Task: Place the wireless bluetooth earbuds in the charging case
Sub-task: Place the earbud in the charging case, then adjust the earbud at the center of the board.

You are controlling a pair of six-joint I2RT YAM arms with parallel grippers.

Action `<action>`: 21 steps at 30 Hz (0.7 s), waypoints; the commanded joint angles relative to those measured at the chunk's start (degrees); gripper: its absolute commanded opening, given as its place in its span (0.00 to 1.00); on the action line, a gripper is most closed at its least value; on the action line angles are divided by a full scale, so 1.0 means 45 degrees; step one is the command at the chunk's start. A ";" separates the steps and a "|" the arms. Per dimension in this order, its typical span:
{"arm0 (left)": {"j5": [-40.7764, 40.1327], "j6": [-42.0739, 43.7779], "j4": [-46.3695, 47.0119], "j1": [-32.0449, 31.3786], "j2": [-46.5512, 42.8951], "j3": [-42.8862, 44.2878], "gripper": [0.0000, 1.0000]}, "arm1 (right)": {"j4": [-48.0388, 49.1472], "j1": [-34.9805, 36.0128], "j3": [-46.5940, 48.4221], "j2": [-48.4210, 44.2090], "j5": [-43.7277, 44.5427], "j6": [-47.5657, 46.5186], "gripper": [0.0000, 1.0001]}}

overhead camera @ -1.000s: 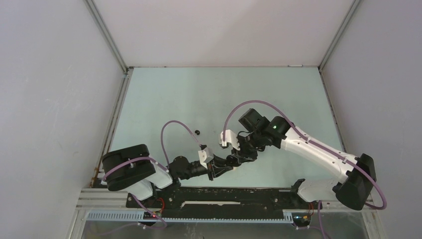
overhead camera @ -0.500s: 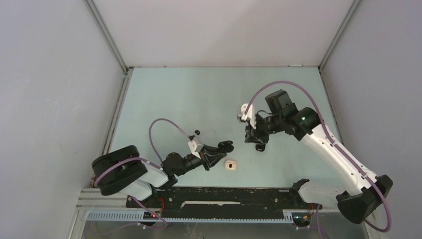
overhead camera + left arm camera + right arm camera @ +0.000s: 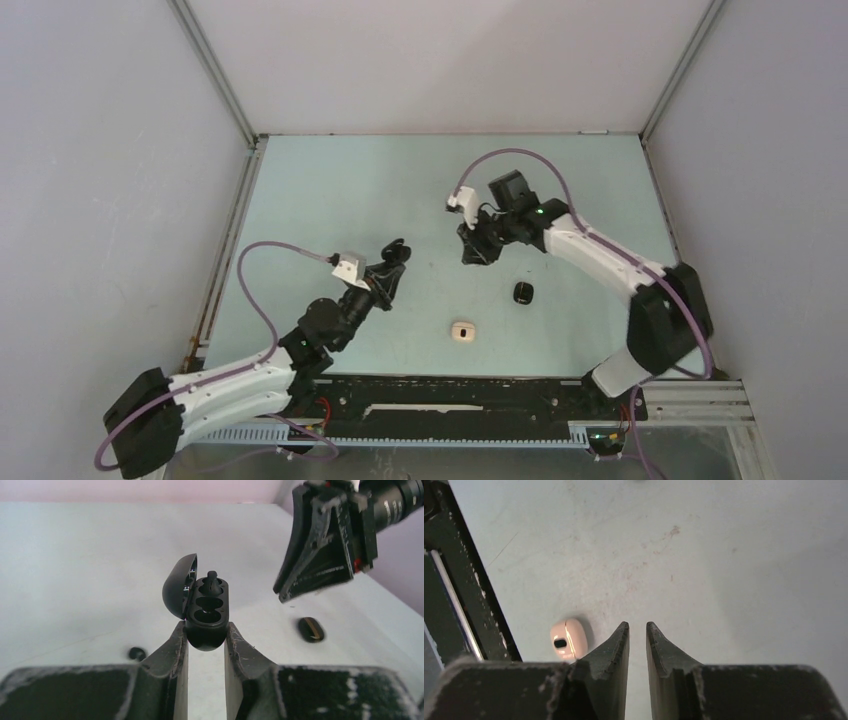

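Pale green table (image 3: 330, 190). The left gripper (image 3: 205, 630) is clamped on an open black charging case (image 3: 210, 607). At its 3 o'clock, the right gripper (image 3: 468, 256) hangs barely parted, holding nothing. A seated earbud (image 3: 212, 579) sits in the case. A loose earbud (image 3: 136, 653) lies at the case's 8 o'clock.

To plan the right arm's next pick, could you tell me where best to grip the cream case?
Take the cream case across its shorter width, jaws on the two longer sides, coming straight down: it lies flat and closed on the table, nothing touching it.
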 commanded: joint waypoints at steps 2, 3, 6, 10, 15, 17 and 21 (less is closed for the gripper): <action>-0.2858 0.0350 -0.2746 0.0424 -0.1217 -0.0182 0.00 | 0.0953 0.0864 0.2379 0.3089 0.0307 0.1595 0.20; -0.2918 0.0220 -0.2759 0.0536 -0.1249 -0.0291 0.00 | 0.0932 0.0883 0.3011 0.3684 0.0083 0.1960 0.20; -0.3228 -0.0047 -0.2957 0.0835 -0.1556 -0.0678 0.00 | 0.0483 0.1120 0.4528 0.5553 -0.0311 0.2296 0.20; -0.3669 -0.0183 -0.3346 0.1112 -0.2672 -0.1377 0.00 | 0.0384 0.1629 0.5804 0.6853 0.0298 0.2289 0.23; -0.4734 -0.0619 -0.4323 0.1435 -0.4613 -0.1759 0.00 | -0.0289 0.1994 0.7829 0.8569 0.0684 0.3084 0.28; -0.4855 -0.0662 -0.4383 0.1483 -0.5186 -0.2230 0.00 | -0.0208 0.2067 0.8445 0.9068 0.0967 0.3421 0.29; -0.5027 -0.0722 -0.4539 0.1523 -0.5732 -0.2424 0.00 | -0.0412 0.2297 0.9791 1.0008 0.1748 0.3519 0.34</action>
